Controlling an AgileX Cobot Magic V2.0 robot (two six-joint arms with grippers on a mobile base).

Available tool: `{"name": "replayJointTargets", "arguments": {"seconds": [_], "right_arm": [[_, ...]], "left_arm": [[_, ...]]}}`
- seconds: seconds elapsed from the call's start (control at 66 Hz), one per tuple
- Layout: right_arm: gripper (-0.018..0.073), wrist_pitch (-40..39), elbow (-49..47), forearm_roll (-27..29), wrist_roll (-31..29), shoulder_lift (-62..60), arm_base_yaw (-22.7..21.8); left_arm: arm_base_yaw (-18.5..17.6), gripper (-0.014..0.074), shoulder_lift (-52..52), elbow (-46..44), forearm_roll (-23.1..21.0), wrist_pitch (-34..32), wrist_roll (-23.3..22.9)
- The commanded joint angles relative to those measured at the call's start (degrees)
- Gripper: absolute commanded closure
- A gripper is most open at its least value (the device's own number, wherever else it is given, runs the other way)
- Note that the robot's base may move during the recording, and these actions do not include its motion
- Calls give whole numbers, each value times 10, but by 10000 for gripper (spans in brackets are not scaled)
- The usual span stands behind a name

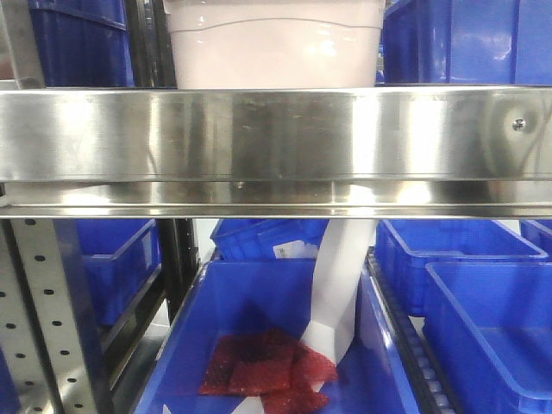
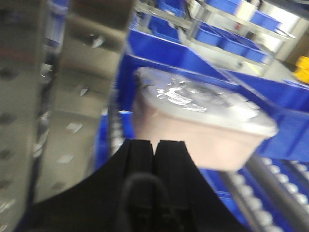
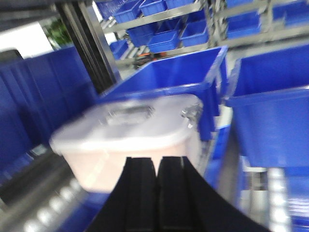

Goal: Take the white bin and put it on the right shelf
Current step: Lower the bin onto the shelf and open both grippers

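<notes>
The white bin (image 1: 276, 52) stands on the upper shelf (image 1: 276, 138), just behind its broad shiny front rail, between blue bins. In the left wrist view the bin (image 2: 193, 130) lies ahead and to the right of my left gripper (image 2: 155, 143), which is shut with nothing between its fingers and is apart from the bin. From the right wrist view the bin (image 3: 125, 140) sits just beyond my right gripper (image 3: 158, 159), also shut and empty. Both wrist views are blurred. Neither gripper shows in the front view.
Blue bins (image 1: 82, 39) (image 1: 470, 39) flank the white bin on the shelf. Below the rail are more blue bins, one holding a red mesh bag (image 1: 267, 366) and a white paper strip (image 1: 336, 285). A perforated steel upright (image 1: 43, 328) stands at the left. Roller tracks (image 2: 275, 193) run under the bin.
</notes>
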Motion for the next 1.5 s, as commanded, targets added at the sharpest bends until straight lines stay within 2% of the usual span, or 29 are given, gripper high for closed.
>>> {"name": "replayJointTargets", "arguments": {"seconds": [0.0,0.106,0.212,0.349,0.47,0.621,0.773,0.955,1.091,1.334,1.485], "right_arm": [[529,-36,38,5,-61,-42,-1],[529,-64,144,6,-128,-106,-1],[529,-98,256,6,-150,-184,-1],[529,-138,384,6,-150,-305,-1],[529,-163,460,6,-150,-426,-1],[529,-150,506,6,-150,-562,-1],[527,-146,511,17,-150,-627,-1],[526,-222,511,90,-150,-630,-1],[526,-287,511,94,-150,-630,0],[526,-234,522,105,-150,-630,8],[526,-214,545,156,-150,-630,28]], "left_arm": [[-2,715,-43,49,-4,-69,-4],[-2,715,-114,167,-4,-155,-4],[-2,715,-195,277,-4,-222,-4],[-2,715,-304,374,-4,-209,-4],[-2,715,-407,417,-4,-171,-4],[-2,715,-506,429,-4,-96,-4],[-2,715,-547,429,-4,-66,-4],[-2,715,-548,429,-4,-62,-4],[-2,715,-548,429,-4,-62,-4],[-2,715,-548,429,-4,-62,-4],[-2,715,-548,429,-4,-62,-4]]}}
